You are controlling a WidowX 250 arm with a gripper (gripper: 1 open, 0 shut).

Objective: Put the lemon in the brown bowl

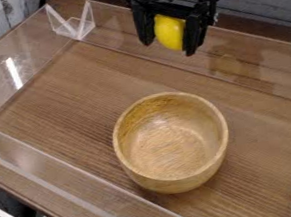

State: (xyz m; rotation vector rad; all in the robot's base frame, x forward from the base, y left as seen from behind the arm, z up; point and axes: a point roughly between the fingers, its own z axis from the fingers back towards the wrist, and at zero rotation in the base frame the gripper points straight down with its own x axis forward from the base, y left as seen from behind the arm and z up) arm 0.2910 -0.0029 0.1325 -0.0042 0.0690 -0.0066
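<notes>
The lemon (170, 31) is a small bright yellow oval held between the black fingers of my gripper (171, 34). The gripper is shut on it and holds it in the air above the far part of the table. The brown bowl (172, 141) is a round light tan wooden bowl with thick walls, standing upright and empty on the wooden table. It lies nearer the camera than the gripper, well below it in the view. The lemon and the bowl are apart.
Clear plastic walls (22, 66) enclose the wooden tabletop (67, 101). A small clear triangular stand (73, 21) sits at the back left corner. The table's front edge runs along the lower left.
</notes>
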